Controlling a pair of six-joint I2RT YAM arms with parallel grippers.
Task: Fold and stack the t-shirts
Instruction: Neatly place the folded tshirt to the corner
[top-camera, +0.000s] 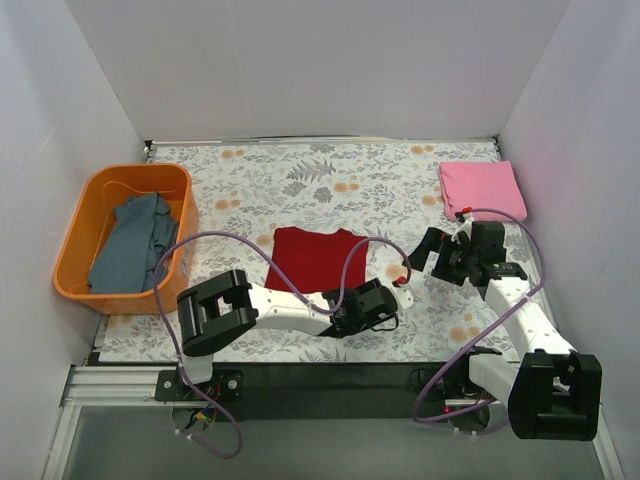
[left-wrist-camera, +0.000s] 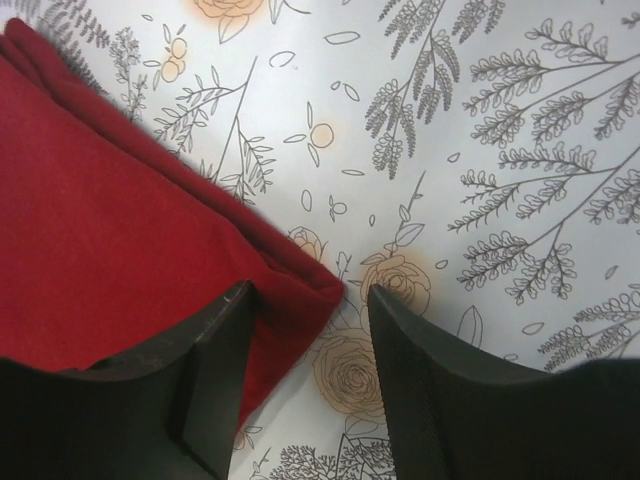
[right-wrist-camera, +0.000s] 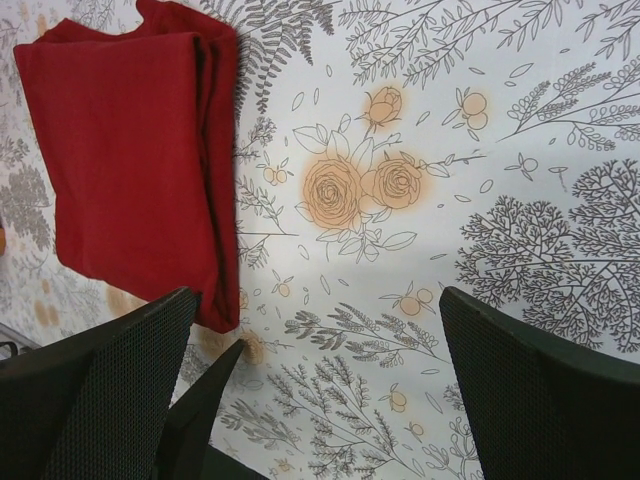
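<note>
On the floral worktop (top-camera: 300, 170) we see the grey-blue t-shirt (top-camera: 130, 245) in the orange basket (top-camera: 100, 180), then the folded dark red t-shirt (top-camera: 312, 258) at centre. Its near right corner sits between the left pincer's (left-wrist-camera: 310, 292) parted jaws, while the right pincer (right-wrist-camera: 318, 300) gapes empty beside it. The pink t-shirt (top-camera: 482, 188) lies far right.

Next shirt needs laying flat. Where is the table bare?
Barest: the far strip between the basket and the pink shirt, beyond the red shirt. Crowded: by the red shirt's near right corner, where the left claw and right claw hover.
</note>
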